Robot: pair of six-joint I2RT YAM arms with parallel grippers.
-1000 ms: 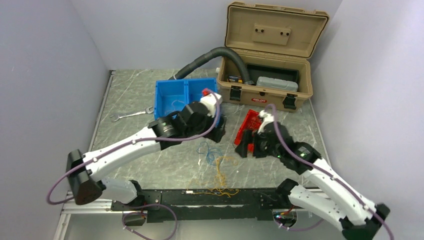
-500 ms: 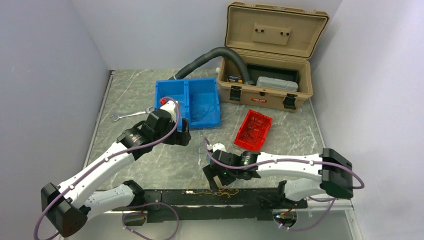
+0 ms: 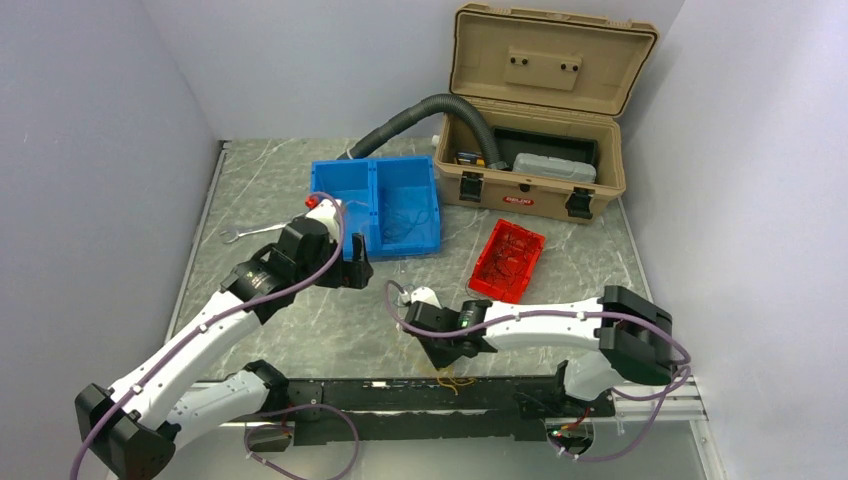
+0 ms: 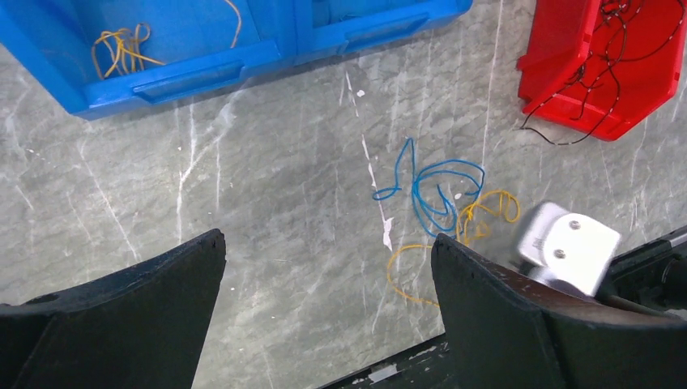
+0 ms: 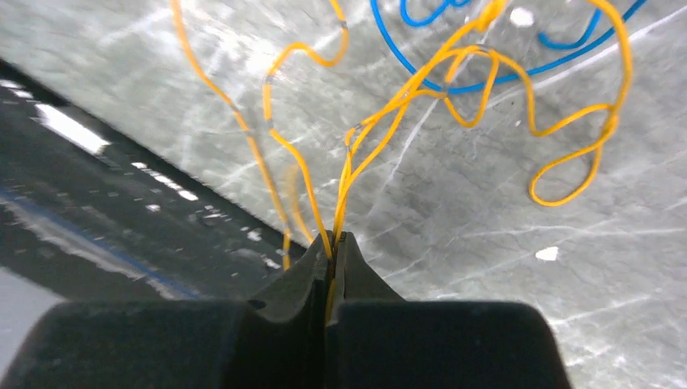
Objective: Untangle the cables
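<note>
Bottom centre of the right wrist view, by the near table edge: right pincer clamped on several strands of the yellow cable. Just beyond, blue cable lying looped across the yellow. Left of that, left pincer apart, empty, hovering. Along the top of the left wrist view, blue bin and red bin. Likely mid-separation: next calls for drawing yellow clear of blue, slowly, watching for snags.

Robot lab cell (toolbox, wrench).
</note>
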